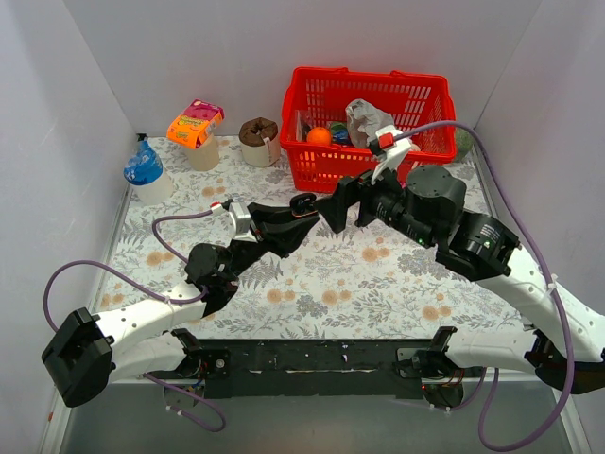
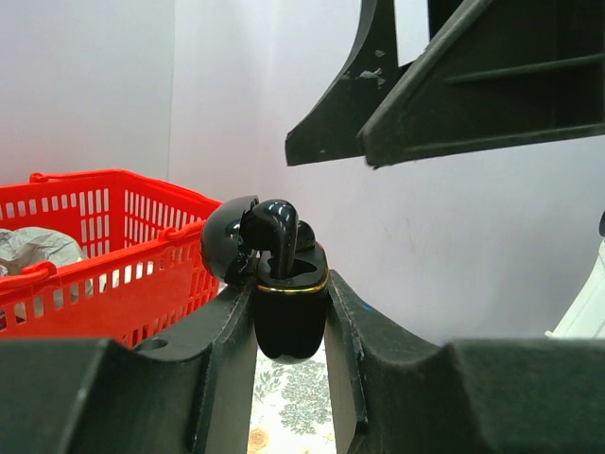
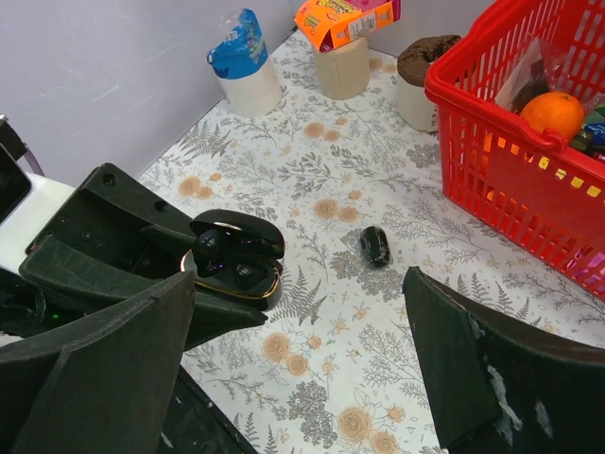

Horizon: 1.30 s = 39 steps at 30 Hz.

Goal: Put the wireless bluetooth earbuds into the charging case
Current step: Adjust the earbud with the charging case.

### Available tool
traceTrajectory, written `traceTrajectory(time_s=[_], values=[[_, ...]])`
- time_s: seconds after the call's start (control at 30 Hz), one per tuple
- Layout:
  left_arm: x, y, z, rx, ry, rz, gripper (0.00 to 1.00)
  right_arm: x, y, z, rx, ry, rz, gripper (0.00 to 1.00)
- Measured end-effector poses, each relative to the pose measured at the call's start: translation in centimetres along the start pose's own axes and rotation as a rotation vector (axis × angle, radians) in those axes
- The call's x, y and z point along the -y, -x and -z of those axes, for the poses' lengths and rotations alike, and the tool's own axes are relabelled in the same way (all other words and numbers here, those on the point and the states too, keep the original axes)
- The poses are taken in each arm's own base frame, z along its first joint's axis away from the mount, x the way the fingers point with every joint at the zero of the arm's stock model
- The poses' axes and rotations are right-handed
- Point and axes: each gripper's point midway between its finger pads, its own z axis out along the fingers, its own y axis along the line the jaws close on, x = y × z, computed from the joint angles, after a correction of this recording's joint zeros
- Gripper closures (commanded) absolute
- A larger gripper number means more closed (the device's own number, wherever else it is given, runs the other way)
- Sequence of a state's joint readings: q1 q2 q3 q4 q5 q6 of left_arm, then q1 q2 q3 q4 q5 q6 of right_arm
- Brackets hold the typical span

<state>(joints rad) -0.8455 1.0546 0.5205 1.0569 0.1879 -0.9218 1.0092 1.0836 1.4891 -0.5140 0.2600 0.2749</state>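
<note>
Left gripper (image 2: 288, 301) jaws clamped on open charging case (image 3: 234, 257); right gripper (image 3: 298, 369) jaws wide apart; 1 earbud (image 3: 375, 245) loose on table (image 3: 312, 170)

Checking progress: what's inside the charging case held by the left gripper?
A black earbud sticks up out of the open charging case. The slot behind it holds another earbud.

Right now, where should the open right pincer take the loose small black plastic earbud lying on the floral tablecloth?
Probably across its narrow sides, coming from straight above: the small black plastic earbud lies flat and elongated on the floral tablecloth, with bare cloth either side for the right pincer to close on.
</note>
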Motion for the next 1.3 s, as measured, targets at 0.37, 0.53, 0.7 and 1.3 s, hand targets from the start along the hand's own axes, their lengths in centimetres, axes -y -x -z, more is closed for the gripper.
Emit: traceTrajectory(time_s=[0.37, 0.53, 0.7, 1.3], values=[[0.4, 0.1, 0.0, 0.004, -0.019, 0.0, 1.0, 0.1, -1.6, -1.7, -0.056, -0.016, 0.013, 0.02], [0.5, 0.2, 0.0, 0.005, -0.026, -0.001, 1.0, 0.2, -2.0, -2.3, -0.072, -0.026, 0.017, 0.02], [0.6, 0.2, 0.0, 0.004, -0.032, 0.0, 1.0, 0.5, -2.3, -2.6, -0.082, -0.042, 0.02, 0.02], [0.7, 0.3, 0.0, 0.008, -0.038, 0.006, 1.0, 0.4, -1.7, -2.6, -0.08, -0.045, 0.036, 0.02]])
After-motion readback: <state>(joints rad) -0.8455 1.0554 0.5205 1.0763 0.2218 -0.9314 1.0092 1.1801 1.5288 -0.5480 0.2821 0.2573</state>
